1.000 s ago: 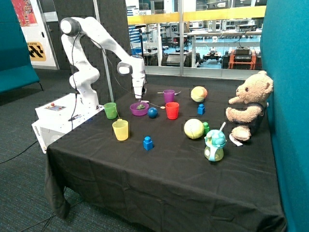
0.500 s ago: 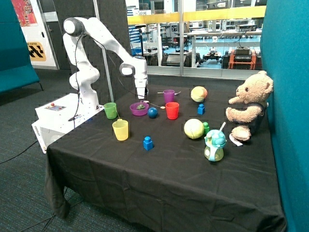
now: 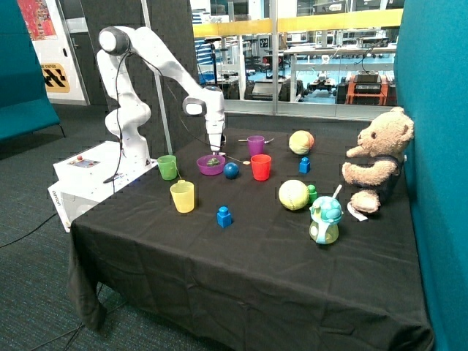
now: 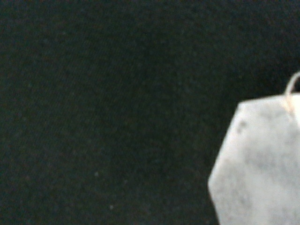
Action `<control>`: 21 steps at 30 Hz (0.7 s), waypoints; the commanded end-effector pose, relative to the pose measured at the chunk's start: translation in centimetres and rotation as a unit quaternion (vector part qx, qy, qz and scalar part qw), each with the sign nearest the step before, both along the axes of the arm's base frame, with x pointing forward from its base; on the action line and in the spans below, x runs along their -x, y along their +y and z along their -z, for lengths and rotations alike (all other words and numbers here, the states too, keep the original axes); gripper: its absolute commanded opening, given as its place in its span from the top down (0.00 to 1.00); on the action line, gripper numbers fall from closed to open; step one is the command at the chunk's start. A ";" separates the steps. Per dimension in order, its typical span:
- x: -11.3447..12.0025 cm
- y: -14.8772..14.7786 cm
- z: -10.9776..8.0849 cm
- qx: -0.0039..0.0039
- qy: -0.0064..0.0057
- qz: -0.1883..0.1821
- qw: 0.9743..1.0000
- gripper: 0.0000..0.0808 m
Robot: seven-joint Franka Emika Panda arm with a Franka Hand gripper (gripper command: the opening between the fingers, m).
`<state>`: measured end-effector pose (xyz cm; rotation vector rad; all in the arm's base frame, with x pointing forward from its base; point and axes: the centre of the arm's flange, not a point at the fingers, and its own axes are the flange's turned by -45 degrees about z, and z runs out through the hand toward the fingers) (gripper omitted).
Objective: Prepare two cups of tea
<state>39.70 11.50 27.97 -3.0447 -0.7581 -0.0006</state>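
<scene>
The gripper (image 3: 217, 149) hangs low over the black tablecloth (image 3: 256, 256), just behind the purple bowl (image 3: 210, 164) and close to its far rim. Whether its fingers are apart or together cannot be told. The wrist view shows mostly dark cloth and, at one edge, a pale, flat, angular tea bag (image 4: 260, 164) with a thin string looping off its top; whether the gripper holds it is not clear.

The purple cup (image 3: 255, 145) stands upright near the gripper, just beyond the bowl towards the back of the table. The light green cup (image 3: 167, 167) stands upright on the bowl's other side, near the table's edge by the robot's base. Both are apart from the gripper.

A yellow cup (image 3: 183, 196), a red cup (image 3: 260, 167), a blue ball (image 3: 231, 170), two blue blocks, two yellow-green balls, a toy teapot (image 3: 325, 219) and a teddy bear (image 3: 376, 157) share the cloth. Behind are glass windows and teal partitions.
</scene>
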 end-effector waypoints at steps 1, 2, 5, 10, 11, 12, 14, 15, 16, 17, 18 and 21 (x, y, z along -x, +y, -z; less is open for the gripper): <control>-0.3 -0.2 1.1 0.002 0.000 0.011 1.000 0.38; -0.3 -0.1 1.2 0.002 0.000 0.011 1.000 0.38; -0.2 0.0 1.4 0.002 0.000 0.009 1.000 0.39; -0.3 0.5 1.5 0.002 0.000 0.004 1.000 0.40; -0.4 0.6 1.5 0.002 0.000 0.002 1.000 0.41; -0.5 0.7 1.5 0.002 0.000 0.001 1.000 0.42; -0.6 0.9 1.5 0.002 0.000 0.000 1.000 0.45; -0.6 0.9 1.5 0.002 0.000 0.000 1.000 0.48; -0.6 1.0 1.5 0.002 0.000 0.000 1.000 0.53; -0.5 1.0 1.5 0.002 0.000 0.000 1.000 0.58; -0.5 1.0 1.5 0.002 0.000 0.000 1.000 0.60; -0.5 0.9 1.5 0.002 0.000 0.000 1.000 0.72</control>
